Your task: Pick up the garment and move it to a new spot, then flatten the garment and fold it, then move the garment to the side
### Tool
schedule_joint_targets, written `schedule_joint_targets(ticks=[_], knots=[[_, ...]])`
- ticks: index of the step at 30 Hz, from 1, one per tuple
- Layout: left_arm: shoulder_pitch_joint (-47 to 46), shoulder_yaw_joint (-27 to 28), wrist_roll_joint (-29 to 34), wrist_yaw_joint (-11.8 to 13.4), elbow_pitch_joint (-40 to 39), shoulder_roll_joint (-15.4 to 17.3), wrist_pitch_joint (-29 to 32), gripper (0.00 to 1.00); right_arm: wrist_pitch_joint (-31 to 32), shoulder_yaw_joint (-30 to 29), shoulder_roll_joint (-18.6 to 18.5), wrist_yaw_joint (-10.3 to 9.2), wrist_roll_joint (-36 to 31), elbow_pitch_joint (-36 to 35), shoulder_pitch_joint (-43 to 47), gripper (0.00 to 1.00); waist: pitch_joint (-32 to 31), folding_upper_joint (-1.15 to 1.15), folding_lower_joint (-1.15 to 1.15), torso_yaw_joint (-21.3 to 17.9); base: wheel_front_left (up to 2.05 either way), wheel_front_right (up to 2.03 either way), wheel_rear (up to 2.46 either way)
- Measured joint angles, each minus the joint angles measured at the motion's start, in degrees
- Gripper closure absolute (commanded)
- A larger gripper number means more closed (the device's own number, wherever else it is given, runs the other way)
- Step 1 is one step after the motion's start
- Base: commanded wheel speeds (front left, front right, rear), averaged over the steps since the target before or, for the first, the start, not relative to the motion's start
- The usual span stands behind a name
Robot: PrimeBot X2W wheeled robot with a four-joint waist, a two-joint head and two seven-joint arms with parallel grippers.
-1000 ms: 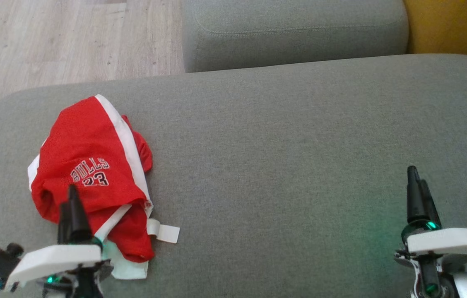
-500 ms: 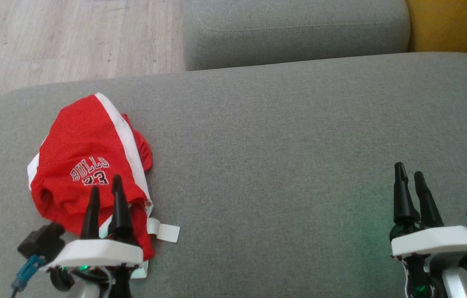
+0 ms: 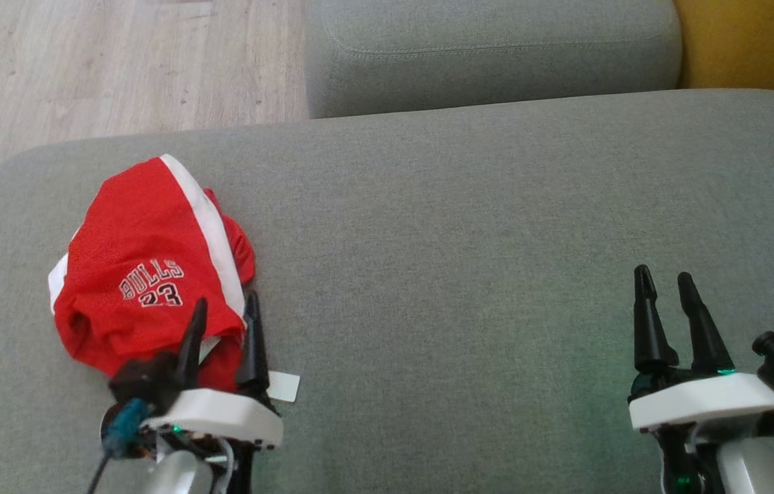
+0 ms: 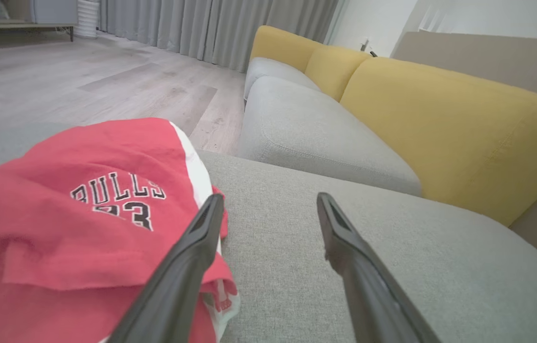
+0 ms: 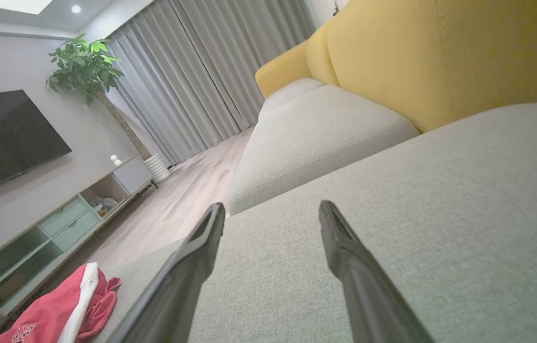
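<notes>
Entry: red Bulls garment (image 3: 143,261), crumpled, lower left of frame. Our left gripper (image 3: 226,300), fingers spread, is nearer, at its lower-right edge; our right gripper (image 3: 663,273), likewise spread, is well apart.

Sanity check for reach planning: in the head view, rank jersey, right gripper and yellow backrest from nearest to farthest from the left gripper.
1. Jersey: right by the left gripper, at the left end of the cushion.
2. Right gripper: across the cushion, lower right.
3. Yellow backrest: far upper-right corner.

Left gripper (image 3: 226,297) and right gripper (image 3: 663,272): tapered black fingers (image 3: 648,329), white housings (image 3: 702,405) (green lights (image 3: 725,371) beneath)
</notes>
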Motion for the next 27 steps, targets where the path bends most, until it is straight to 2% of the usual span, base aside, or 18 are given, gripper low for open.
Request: schedule_joint_targets(ticks=[18, 21, 23, 27], knots=[[-4.64, -10.78, 10.95, 6.11, 3.25, 3.05, -2.76, 0.00, -2.74, 1.32, -0.03, 0.00, -14.66, -1.02, 0.02, 0.00, 0.16, 0.00, 0.00, 1.24, 0.00, 0.00, 0.00], [-4.83, -10.84, 10.73, 7.25, 2.91, 2.90, -3.32, 0.00, -3.28, 1.53, -0.03, 0.00, -16.91, -1.03, 0.02, 0.00, 0.15, 0.00, 0.00, 1.38, 0.00, 0.00, 0.00], [-4.71, -9.58, 8.69, 7.58, 1.35, 2.26, -3.52, 0.00, -3.70, 1.53, -0.03, 0.00, -16.03, -1.09, 0.02, 0.00, 0.16, 0.00, 0.00, 1.44, 0.00, 0.00, 0.00], [-4.52, -8.39, 8.73, 6.88, 0.45, 2.10, -4.37, 0.00, -4.47, 1.66, -0.04, 0.00, -17.50, -1.31, 0.05, 0.00, 0.09, 0.00, 0.00, 1.49, 0.00, 0.00, 0.00]])
